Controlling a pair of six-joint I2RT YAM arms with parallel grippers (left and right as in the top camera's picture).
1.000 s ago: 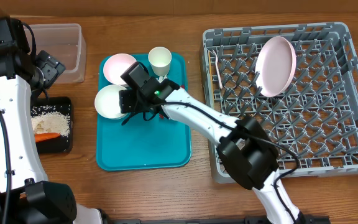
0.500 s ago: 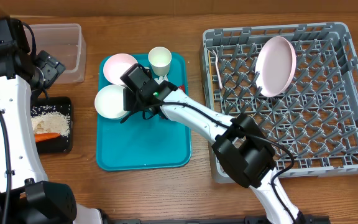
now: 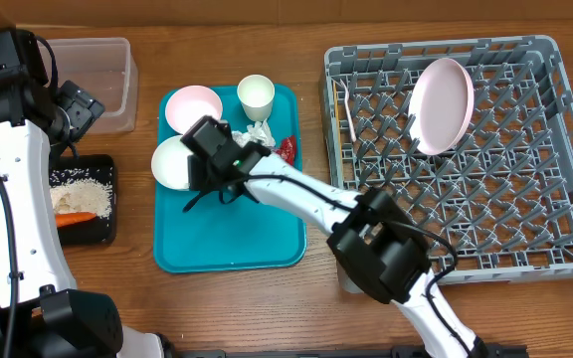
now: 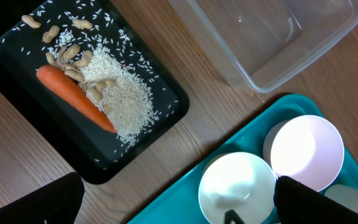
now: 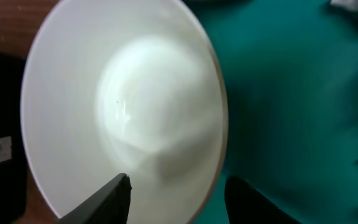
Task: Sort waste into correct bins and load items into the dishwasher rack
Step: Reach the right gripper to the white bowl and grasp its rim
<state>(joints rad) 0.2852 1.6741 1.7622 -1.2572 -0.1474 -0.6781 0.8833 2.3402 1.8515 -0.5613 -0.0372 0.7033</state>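
At the left side of the teal tray [image 3: 232, 234], the right gripper [image 3: 199, 171] is held low over the rim of a white bowl [image 3: 172, 164]. Its jaws are spread. In the wrist view one finger is seen above the bowl's hollow and the other above the tray's teal floor, with the rim between them and nothing clasped. Whether either finger touches the bowl cannot be told.

Just beyond this bowl, on the same tray, a pale pink bowl [image 3: 189, 102] is seen, and to its right a small white cup [image 3: 256, 94], both upright. The crumpled tissue [image 3: 259, 134] and the red wrapper [image 3: 286, 149] lie on the tray just on the near side of the cup.

Left of the teal tray the black tray [image 3: 102, 231] is set on the wooden table. It holds the carrot [image 4: 73, 96], the rice [image 4: 126, 102] and the nuts [image 4: 67, 56]. The clear tub [image 3: 112, 70] stands beyond it. Near these two the left gripper [image 3: 80, 107] is hung, its jaws wide apart and gripping nothing.

Right of the teal tray stands the grey rack [image 3: 485, 219]. A pink plate [image 3: 441, 104] is propped on edge among its pegs. A thin utensil [image 3: 346, 109] lies along the rack's side nearest the teal tray.
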